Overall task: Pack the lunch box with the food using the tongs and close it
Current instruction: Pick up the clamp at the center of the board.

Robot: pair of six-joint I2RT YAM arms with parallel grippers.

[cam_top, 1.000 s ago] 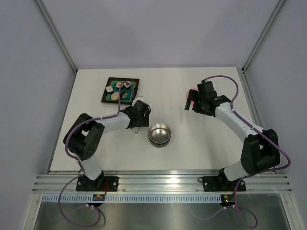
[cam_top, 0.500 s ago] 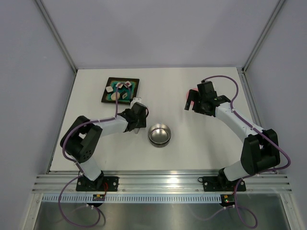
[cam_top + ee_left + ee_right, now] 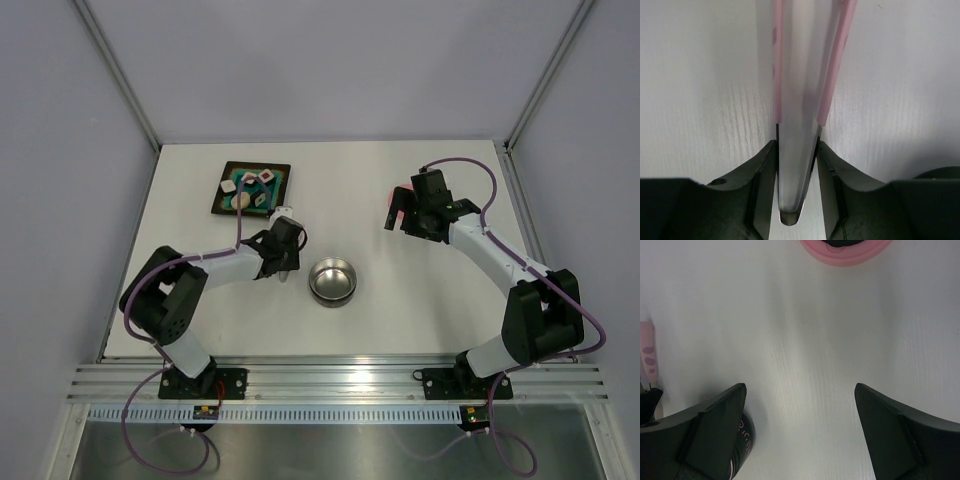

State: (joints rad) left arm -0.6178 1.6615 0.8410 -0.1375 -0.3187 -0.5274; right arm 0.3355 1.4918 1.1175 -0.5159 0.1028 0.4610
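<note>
The slim pink-and-white tongs [image 3: 796, 75] lie on the table, joined end toward the wrist camera, and my left gripper [image 3: 796, 145] is shut on them, one finger pressing each arm. From above, the left gripper [image 3: 283, 250] sits just left of the lunch box [image 3: 332, 281], a shiny steel tin with nothing in it. The food [image 3: 252, 188] lies as small pale and coloured pieces on a black tray [image 3: 224, 200] at the back left. My right gripper [image 3: 800, 390] stands wide open above bare table, just short of the pink lid [image 3: 846, 251]. From above, the lid [image 3: 397, 211] peeks out beside the right gripper [image 3: 408, 215].
The white table [image 3: 380, 180] ends at a metal rail along the near edge, and grey walls close the back and sides. A dark round part with pink lettering [image 3: 742, 432] shows beside the right gripper's left finger.
My left gripper's jaws have narrowed onto the tongs, and the left arm has drawn slightly toward the near left. The right arm has not moved.
</note>
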